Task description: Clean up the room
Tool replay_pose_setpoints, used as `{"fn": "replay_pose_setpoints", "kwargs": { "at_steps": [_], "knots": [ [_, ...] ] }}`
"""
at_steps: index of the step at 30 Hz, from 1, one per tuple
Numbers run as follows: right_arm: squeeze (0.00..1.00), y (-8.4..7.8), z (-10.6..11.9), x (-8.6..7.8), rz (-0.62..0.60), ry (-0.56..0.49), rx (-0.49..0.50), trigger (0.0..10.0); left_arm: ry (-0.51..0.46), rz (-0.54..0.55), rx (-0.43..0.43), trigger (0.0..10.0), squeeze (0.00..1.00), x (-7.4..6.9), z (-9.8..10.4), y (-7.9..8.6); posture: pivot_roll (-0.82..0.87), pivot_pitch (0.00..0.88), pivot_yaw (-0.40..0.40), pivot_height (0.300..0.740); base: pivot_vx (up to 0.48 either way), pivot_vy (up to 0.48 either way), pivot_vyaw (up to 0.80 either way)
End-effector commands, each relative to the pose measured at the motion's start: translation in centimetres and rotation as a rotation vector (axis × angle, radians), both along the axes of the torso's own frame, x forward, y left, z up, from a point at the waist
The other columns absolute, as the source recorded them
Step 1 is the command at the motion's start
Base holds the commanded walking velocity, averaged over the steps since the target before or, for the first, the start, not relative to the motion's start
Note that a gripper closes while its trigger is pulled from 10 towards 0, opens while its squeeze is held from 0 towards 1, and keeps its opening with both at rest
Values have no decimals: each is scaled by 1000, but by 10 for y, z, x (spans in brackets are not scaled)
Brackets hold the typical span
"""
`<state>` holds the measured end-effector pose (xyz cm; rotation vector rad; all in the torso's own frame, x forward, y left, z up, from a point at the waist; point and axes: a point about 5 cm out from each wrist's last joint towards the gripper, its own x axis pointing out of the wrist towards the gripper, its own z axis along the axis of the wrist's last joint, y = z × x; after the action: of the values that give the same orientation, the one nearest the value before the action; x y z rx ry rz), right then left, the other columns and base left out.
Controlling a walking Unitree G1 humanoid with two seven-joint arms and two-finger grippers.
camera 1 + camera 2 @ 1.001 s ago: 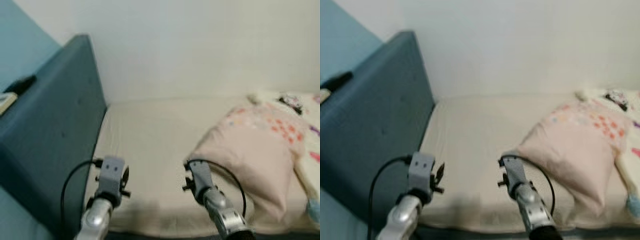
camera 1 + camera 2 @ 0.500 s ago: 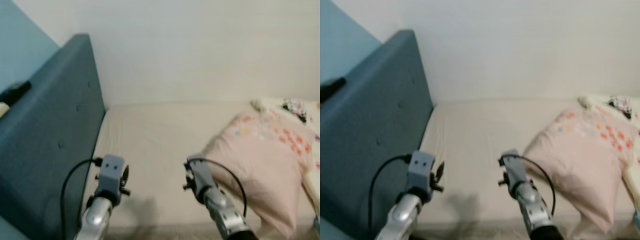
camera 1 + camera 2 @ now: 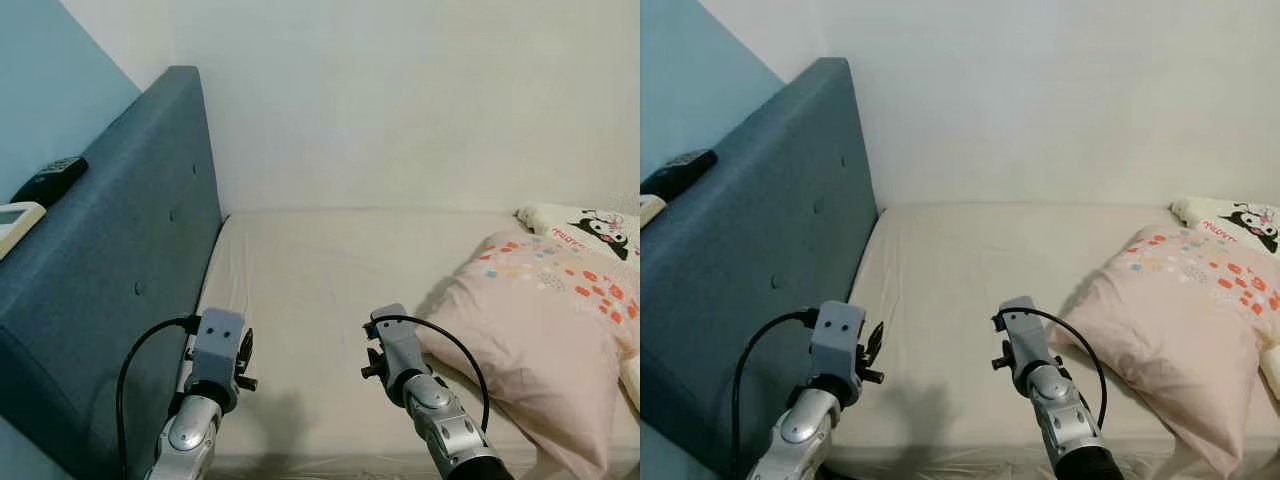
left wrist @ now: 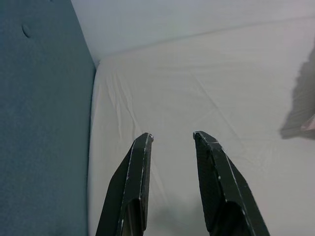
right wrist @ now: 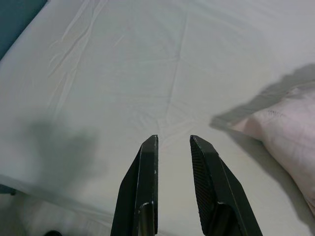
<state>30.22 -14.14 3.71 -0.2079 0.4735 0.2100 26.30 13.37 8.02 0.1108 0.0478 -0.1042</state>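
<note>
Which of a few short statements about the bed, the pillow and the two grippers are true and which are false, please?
1. The pink pillow lies on the bed's right side. True.
2. The right gripper is clamped on the pillow. False: its jaws are apart with only sheet between them.
3. A black remote rests on top of the blue headboard. True.
4. The left gripper holds a remote. False: its jaws are open and hold nothing.
5. A cartoon-print cushion lies beyond the pillow. True.
</note>
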Motion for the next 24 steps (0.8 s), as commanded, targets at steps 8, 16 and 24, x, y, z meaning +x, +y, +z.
{"fn": "replay_pose_setpoints", "kwargs": {
  "at_steps": [8, 16, 24],
  "knots": [
    [0, 0, -3, -1, 10, 4, -7, 10000, -2, -14, 17, 10000, 0, -2, -1, -1, 61, 13, -50, 740, 0, -218, 0],
    [0, -3, -1, 0, 11, 1, -18, 10000, 1, -24, 22, 10000, 0, -2, -2, -3, 59, 18, -51, 740, 0, -450, 0],
    [0, -4, -1, 1, 10, 1, -18, 10000, 1, -16, 23, 10000, 0, -2, -2, -3, 60, 18, -54, 740, 0, -457, 0]
  ]
}}
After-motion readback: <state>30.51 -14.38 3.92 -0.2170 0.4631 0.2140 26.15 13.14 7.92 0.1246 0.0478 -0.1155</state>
